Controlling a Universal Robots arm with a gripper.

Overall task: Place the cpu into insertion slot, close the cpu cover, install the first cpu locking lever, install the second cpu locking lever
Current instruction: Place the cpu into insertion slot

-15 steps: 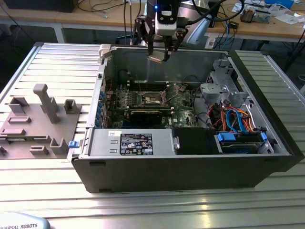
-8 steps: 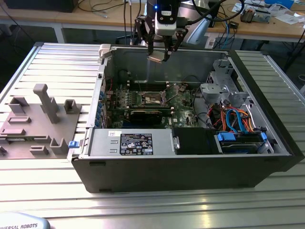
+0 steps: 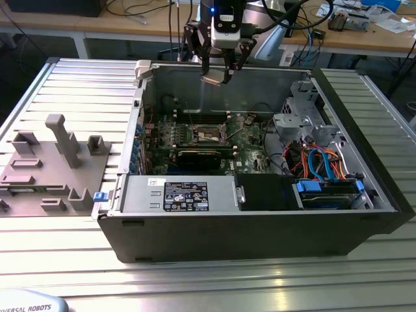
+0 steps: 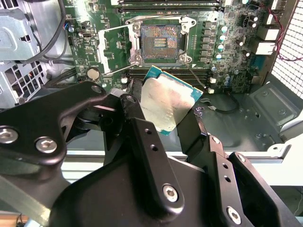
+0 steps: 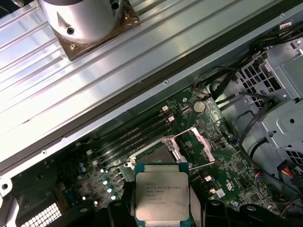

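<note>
My gripper (image 3: 217,77) hangs high over the open computer case, shut on the cpu (image 3: 213,80). In both wrist views the cpu (image 4: 166,100) (image 5: 162,196) shows as a square silver-topped chip with a green edge, pinched at two opposite sides by the black fingers (image 4: 134,116). It is tilted and well above the board. Below it lies the insertion slot (image 4: 160,41) (image 5: 154,154) (image 3: 211,134), a dark square with a shiny rim, with nothing in it. The cpu cover (image 4: 116,47) (image 5: 195,143) is swung open to one side of the slot.
The green motherboard (image 3: 250,140) lies on the floor of the case (image 3: 260,240). A long black card (image 3: 195,157), memory slots (image 4: 165,72), a power supply (image 3: 185,195), a metal drive cage (image 3: 302,114) and blue cables (image 3: 318,162) surround the slot. A grey fixture (image 3: 49,169) sits at the exterior view's left.
</note>
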